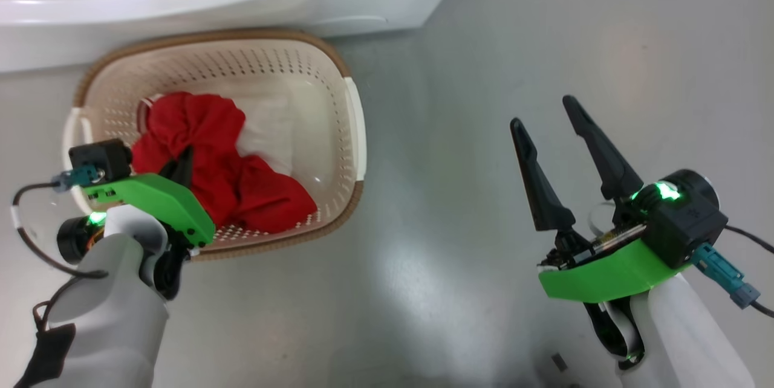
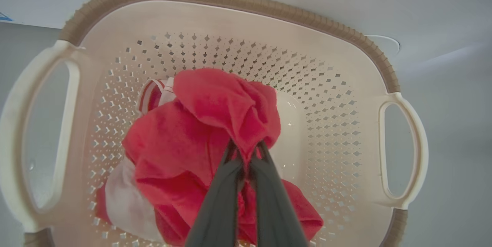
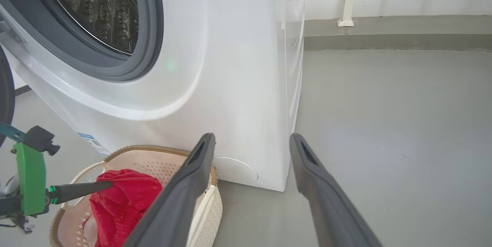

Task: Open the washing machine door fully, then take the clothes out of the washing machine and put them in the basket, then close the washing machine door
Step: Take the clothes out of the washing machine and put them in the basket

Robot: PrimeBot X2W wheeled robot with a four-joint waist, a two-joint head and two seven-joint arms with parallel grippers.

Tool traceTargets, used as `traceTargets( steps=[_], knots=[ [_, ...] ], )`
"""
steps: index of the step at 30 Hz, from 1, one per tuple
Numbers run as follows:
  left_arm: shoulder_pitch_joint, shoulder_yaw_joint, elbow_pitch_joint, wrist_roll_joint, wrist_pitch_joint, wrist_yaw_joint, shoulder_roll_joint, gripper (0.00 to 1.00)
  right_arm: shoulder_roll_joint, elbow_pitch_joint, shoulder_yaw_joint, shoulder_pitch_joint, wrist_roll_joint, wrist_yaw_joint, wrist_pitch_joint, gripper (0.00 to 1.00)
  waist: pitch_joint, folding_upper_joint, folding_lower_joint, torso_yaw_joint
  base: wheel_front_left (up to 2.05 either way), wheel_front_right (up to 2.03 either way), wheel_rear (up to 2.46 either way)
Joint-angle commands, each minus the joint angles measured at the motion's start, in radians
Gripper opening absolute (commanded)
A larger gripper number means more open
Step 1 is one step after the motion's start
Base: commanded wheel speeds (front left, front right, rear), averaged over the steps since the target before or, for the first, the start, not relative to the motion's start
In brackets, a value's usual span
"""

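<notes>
Left gripper (image 2: 247, 149): over the basket's near left corner, fingers pointing down into it. Jaws are pinched almost together on a fold of the clothes.
Clothes (image 2: 215, 124): inside the basket, heaped toward its left half. They are red, with a white part and a striped band showing. The top fold stands up where the pinch holds it.
Basket (image 1: 230, 37): on the floor, its far rim close against the washer's foot.
Right gripper (image 1: 541, 113): well to the basket's right, over bare floor. Fingers are spread wide with nothing between them.
Washer (image 3: 230, 66): directly behind the basket. The part of the drum (image 3: 96, 8) in view shows no red.
Door (image 3: 4, 81): a dark curved edge above and left of the basket is probably the door. How far it is swung cannot be told.
Stage, judged: clothes delivered, release pending, door closing not yet done.
Risk 1: the fabric may cling to the fingers after they part. A lift would then drag the clothes back over the basket's rim.
Risk 2: the basket looks light. A snagged pull, or the arm brushing its near rim, could tip or shift it.
Risk 3: a hanging sleeve or a displaced basket could foul the door on closing.
Risk 4: the drum's hidden part may hold more clothes. Check it before closing.
</notes>
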Motion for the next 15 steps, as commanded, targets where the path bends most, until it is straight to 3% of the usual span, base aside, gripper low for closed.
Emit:
traceTargets(
  steps=[1, 13, 15],
  knots=[
    [-0.001, 0.011, 0.002, -0.010, 0.001, -0.006, 0.042, 0.00, 0.002, -0.029, 0.025, 0.002, 0.009, 0.006, -0.006, 1.00, 0.038, 0.0000, 0.0000, -0.027, 0.00, 0.00, 0.00],
    [-0.027, -0.046, 0.079, -0.057, -0.018, -0.006, 0.051, 0.00, 0.002, -0.042, 0.029, -0.011, 0.012, 0.006, -0.006, 1.00, 0.076, 0.0000, 0.0000, -0.049, 0.00, 0.00, 0.00],
    [-0.029, -0.055, 0.082, -0.064, -0.020, -0.006, 0.052, 0.14, 0.002, -0.040, 0.030, -0.014, 0.014, 0.006, -0.006, 1.00, 0.076, 0.0000, 0.0000, -0.050, 0.00, 0.00, 0.00]
  ],
)
